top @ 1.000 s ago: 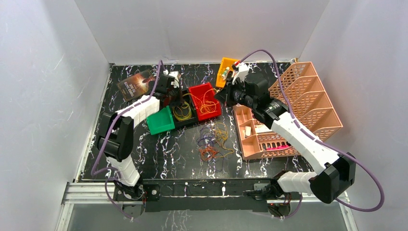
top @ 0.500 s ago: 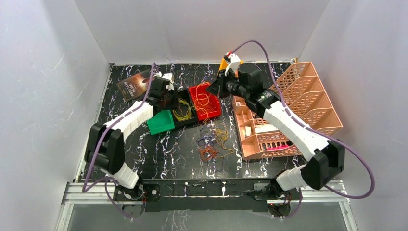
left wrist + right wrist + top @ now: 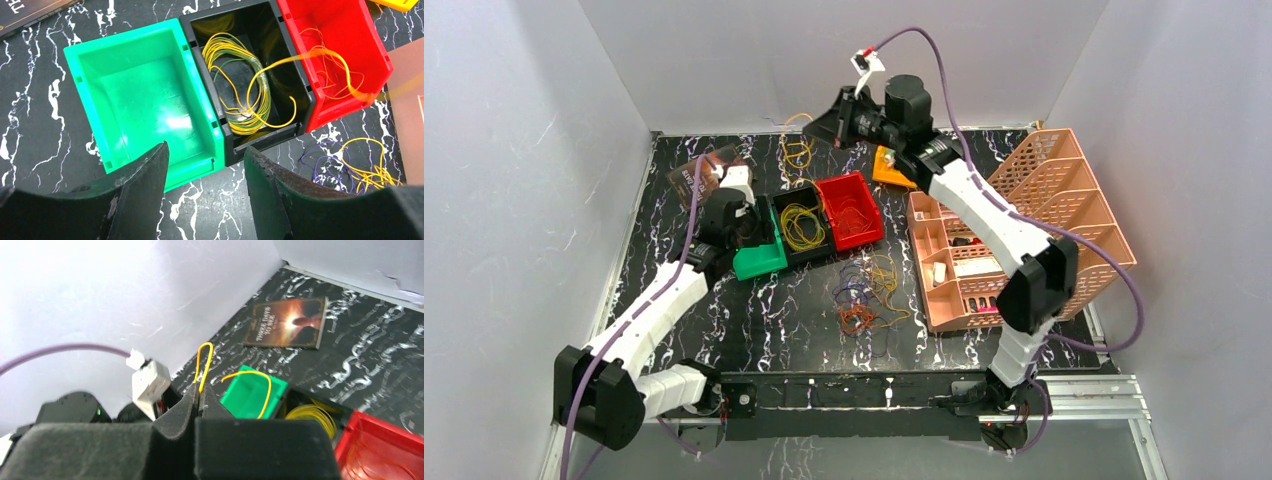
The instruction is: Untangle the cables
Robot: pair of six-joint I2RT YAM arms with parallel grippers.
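Right wrist view: right gripper tight on a yellow-orange cable; left gripper wide apart, empty, above green bin.

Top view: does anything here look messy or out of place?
Yes. A tangle of thin cables lies loose on the table in front of the red bin, and the right gripper holds a yellow wire dangling high in the air.

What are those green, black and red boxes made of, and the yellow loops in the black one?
The green box looks like glossy moulded plastic: a bright glare sits on its floor. The black box and red box seem the same, with matching moulded rims. The yellow loops are probably thin plastic-coated wire, smooth and holding springy curves; the core cannot be seen.
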